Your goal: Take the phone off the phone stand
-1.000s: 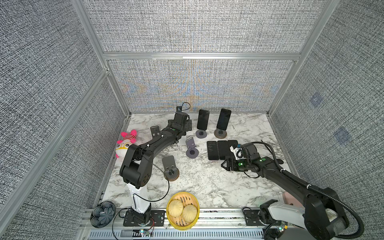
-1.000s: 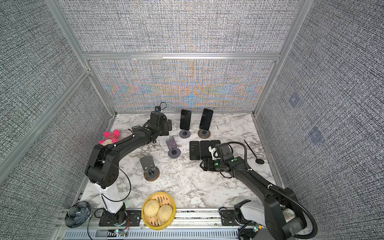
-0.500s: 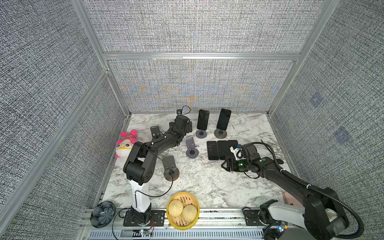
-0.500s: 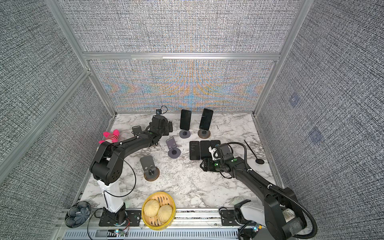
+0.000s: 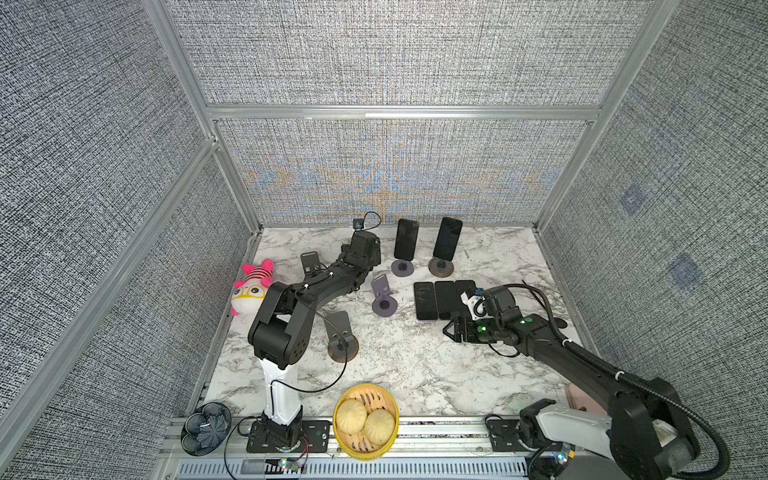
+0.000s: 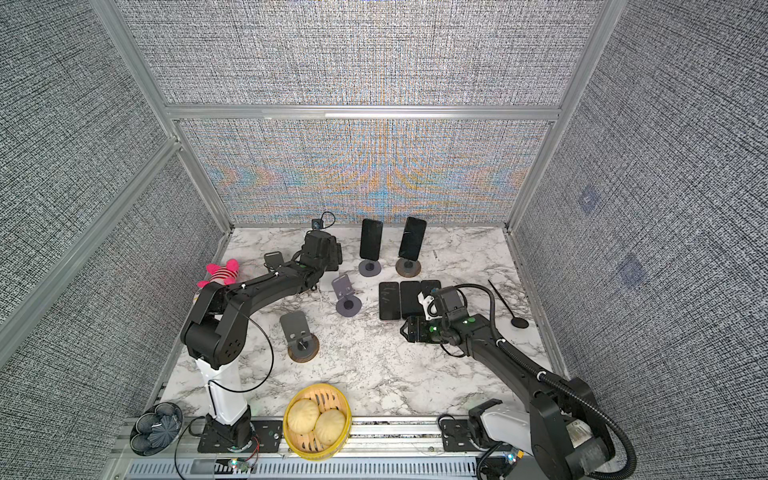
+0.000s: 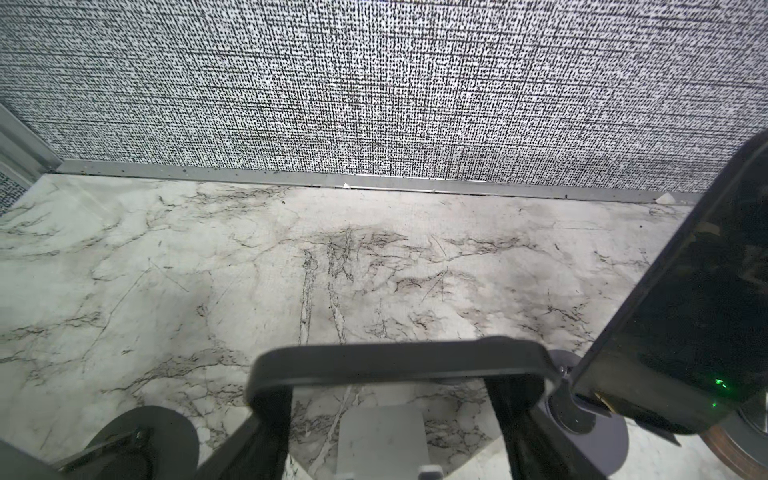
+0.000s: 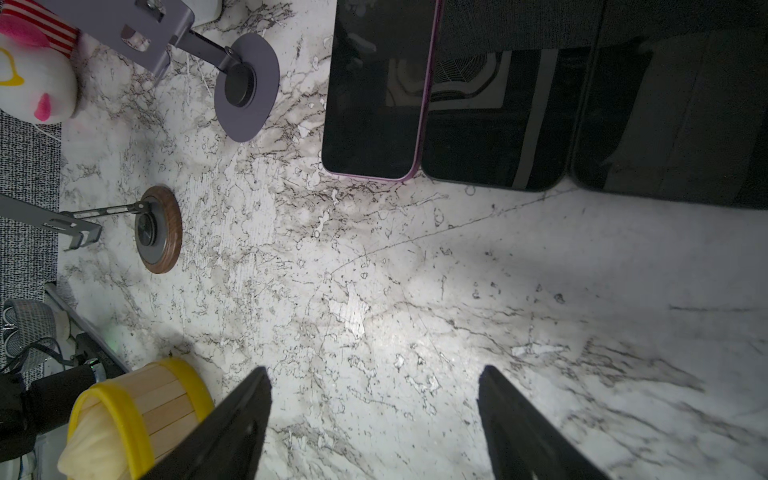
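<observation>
Since a sec ago your left arm [image 5: 316, 291] has shifted slightly at shoulder & elbow; right arm [image 5: 552, 349] hasn't budged. Marble table [image 5: 415, 365] carries it all. Front edge: yellow basket [image 5: 365, 454] w/ two buns [image 5: 351, 419]; left side, pink-white toy [image 5: 251, 286]. Three flat phones [image 5: 444, 299] lie side by side, touching, just past your right pincer [image 8: 374, 370] toward the back wall [image 5: 395, 166]; that pincer is spread wide over bare marble, nothing in it. Two standing phones [image 5: 406, 239] are propped near the back wall; three empty stands [image 5: 382, 291] sit left & fwd of them. Screens dark, no lettering I can read. Your phone [image 7: 395, 359]: in left wrist view it spans the left pincer [image 7: 392, 390], fingers [image 7: 266, 419] pressed on both side edges, pinching it, just beside a standing phone. In both top views the wrist covers it; can't tell if it's still seated.
</observation>
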Motion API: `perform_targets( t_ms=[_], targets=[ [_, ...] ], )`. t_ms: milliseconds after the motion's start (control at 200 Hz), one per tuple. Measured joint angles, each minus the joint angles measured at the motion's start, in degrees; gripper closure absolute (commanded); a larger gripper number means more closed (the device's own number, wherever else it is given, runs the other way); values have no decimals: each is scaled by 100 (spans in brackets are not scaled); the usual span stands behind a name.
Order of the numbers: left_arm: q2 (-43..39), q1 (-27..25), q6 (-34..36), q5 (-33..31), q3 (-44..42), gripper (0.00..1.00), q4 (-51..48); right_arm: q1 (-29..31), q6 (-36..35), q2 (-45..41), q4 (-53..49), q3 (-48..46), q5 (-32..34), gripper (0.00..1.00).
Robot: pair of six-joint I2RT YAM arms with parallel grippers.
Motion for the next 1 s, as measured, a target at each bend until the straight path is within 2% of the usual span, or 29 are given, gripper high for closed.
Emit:
perform_targets(
  t_ms=[290,575,800,1000],
  targets=[
    [-201,-2,52,7,-76,25,-188,-2,0,-44,-11,-22,-2,21],
    [-793,-2,142,11,-111,25,-664,-4,-9,-87,-15,-22,-57,22],
    [-1399,-2,197,66,107,27,-1456,-118,-138,-142,-153,120,-225,22],
    [-2044,4,195,219,254,33,-2323,-317,-330,-201,-297,308,-487,22]
  ],
)
